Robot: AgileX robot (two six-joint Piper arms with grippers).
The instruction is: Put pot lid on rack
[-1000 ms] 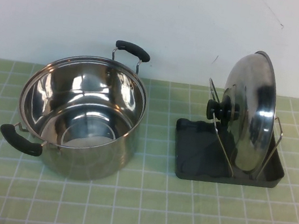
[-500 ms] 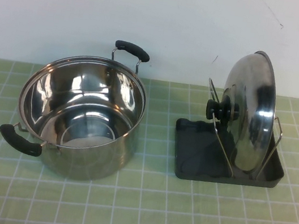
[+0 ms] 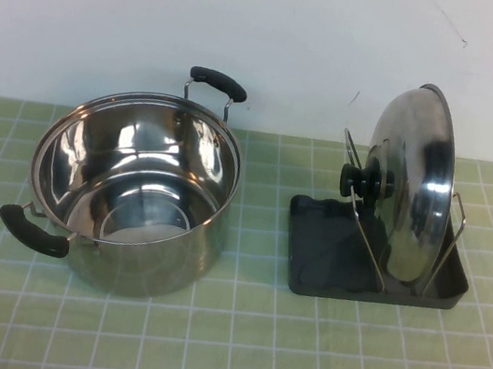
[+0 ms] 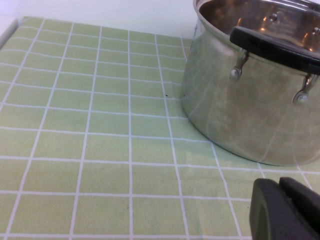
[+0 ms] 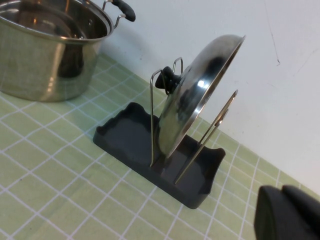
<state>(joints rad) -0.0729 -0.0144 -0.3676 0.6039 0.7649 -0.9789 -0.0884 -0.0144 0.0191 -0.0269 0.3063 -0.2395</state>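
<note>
The shiny steel pot lid [image 3: 410, 179] stands on edge in the rack [image 3: 317, 244], leaning between the upright wire loops, its black knob [image 3: 361, 181] facing the pot. The right wrist view shows the lid [image 5: 197, 97] held by the wires above the dark grey tray [image 5: 122, 132]. Neither gripper appears in the high view. My left gripper [image 4: 280, 187] is shut and holds nothing, low over the cloth near the pot. My right gripper [image 5: 282, 192] is also shut and holds nothing, off to the side of the rack.
A steel pot [image 3: 132, 189] with two black handles stands uncovered on the left of the green checked cloth [image 3: 228, 352]. A white wall runs behind. The pot's side and one handle [image 4: 272, 45] fill the left wrist view's upper right part.
</note>
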